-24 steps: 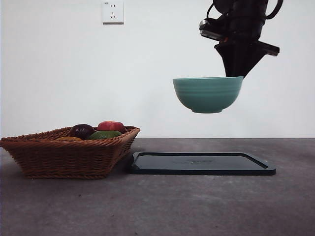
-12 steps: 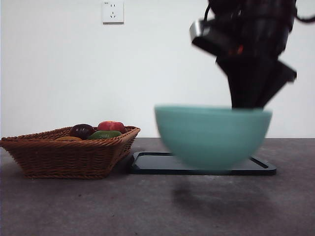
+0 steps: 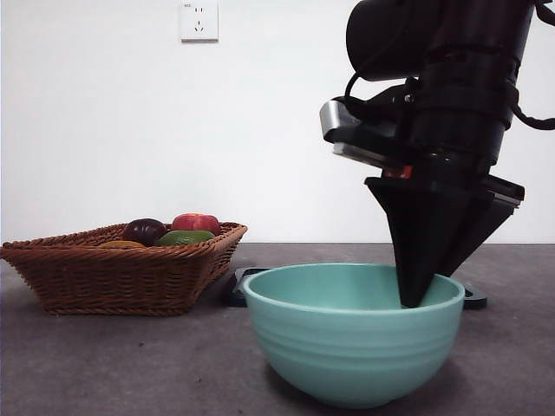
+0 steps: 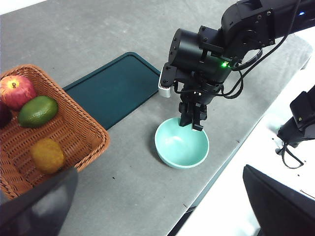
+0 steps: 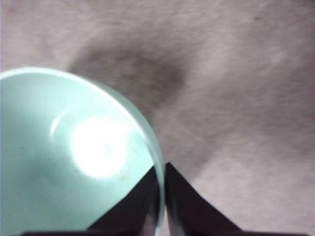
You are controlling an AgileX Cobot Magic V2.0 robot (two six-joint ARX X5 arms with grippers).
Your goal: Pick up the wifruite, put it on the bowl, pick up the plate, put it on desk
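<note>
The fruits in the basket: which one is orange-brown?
The small oval fruit lying apart from the others in the wicker basket. The apple is red, the one beside it green, and the one at the picture's edge dark purple.

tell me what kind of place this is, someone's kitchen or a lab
More likely a lab or test bench than a kitchen, though that is a guess: a bare white wall with one socket, a plain grey desk, and the right gripper clamped on the rim of a bowl beside a fruit basket.

One bowl [image 3: 354, 342], four fruits [image 4: 29, 120], one basket [image 3: 104, 277].
</note>
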